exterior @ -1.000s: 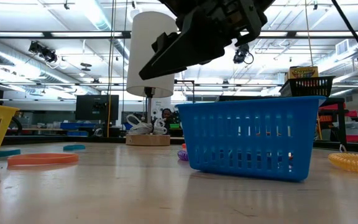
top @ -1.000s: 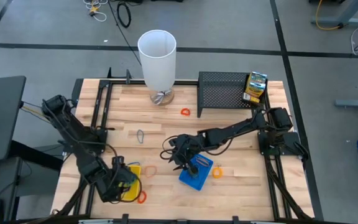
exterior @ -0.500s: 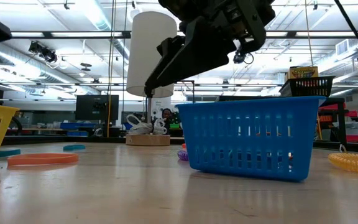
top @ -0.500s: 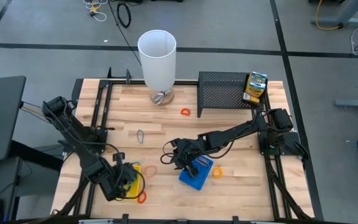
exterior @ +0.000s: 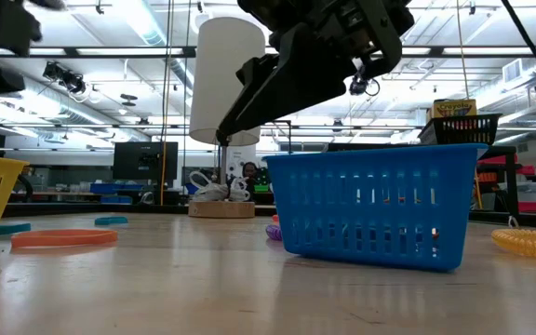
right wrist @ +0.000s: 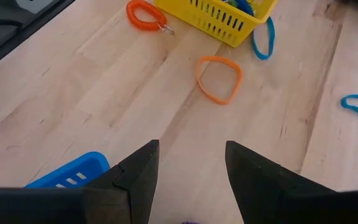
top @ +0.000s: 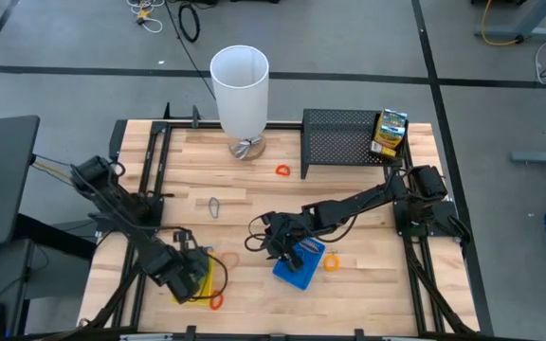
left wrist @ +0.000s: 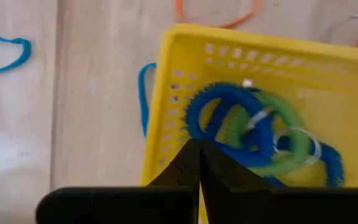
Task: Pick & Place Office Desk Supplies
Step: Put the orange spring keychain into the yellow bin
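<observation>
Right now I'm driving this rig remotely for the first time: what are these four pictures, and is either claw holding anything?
You see two dark robot arms at a wooden table. One picture looks straight down, one looks level along the tabletop, and the other two come from cameras on each arm's wrist.

The left gripper is shut over the far end of the yellow perforated plastic basket, which holds blue and green coiled loops; nothing shows between its fingers. The right gripper is open and empty, above the table beside the blue perforated plastic basket.

Loose on the wood lie an orange rubber-band loop, blue loops and an orange coiled cord. At the back stand a tall white cylinder and a black mesh rack.
</observation>
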You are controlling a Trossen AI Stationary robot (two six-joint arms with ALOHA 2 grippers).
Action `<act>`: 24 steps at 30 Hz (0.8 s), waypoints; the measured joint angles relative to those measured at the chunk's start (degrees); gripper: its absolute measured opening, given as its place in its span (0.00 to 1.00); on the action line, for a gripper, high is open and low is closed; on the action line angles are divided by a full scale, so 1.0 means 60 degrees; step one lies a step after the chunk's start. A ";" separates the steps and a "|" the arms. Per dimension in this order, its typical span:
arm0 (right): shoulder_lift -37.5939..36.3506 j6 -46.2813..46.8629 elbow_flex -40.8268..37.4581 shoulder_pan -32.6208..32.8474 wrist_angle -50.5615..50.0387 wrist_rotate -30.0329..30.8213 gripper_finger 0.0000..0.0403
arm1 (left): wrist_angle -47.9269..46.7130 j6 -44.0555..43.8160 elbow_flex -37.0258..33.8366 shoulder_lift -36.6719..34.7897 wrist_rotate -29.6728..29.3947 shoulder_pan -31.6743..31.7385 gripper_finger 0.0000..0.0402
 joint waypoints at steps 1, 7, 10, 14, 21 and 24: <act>0.0000 0.0000 0.0000 0.0004 0.0000 0.0002 0.48 | -0.0002 0.0051 -0.0001 0.0070 -0.0003 0.0067 0.01; 0.0000 0.0000 0.0000 0.0033 0.0000 0.0006 0.48 | 0.0141 0.0269 -0.0340 0.0322 0.0001 0.0510 0.01; 0.0000 0.0004 0.0000 0.0034 -0.0015 0.0006 0.48 | 0.0184 0.0234 -0.0600 0.0380 -0.0059 0.0763 0.00; 0.0000 0.0004 0.0000 0.0048 -0.0015 0.0013 0.48 | 0.0149 0.0032 -0.0886 0.0385 -0.0420 0.1089 0.00; 0.0000 0.0004 0.0000 0.0047 -0.0023 0.0010 0.48 | -0.0705 -0.0233 -0.1339 0.0381 -0.1472 0.1643 0.00; 0.0000 0.0004 0.0000 0.0047 -0.0025 0.0006 0.48 | -0.1032 -0.0208 -0.1332 0.0353 -0.1737 0.1747 0.00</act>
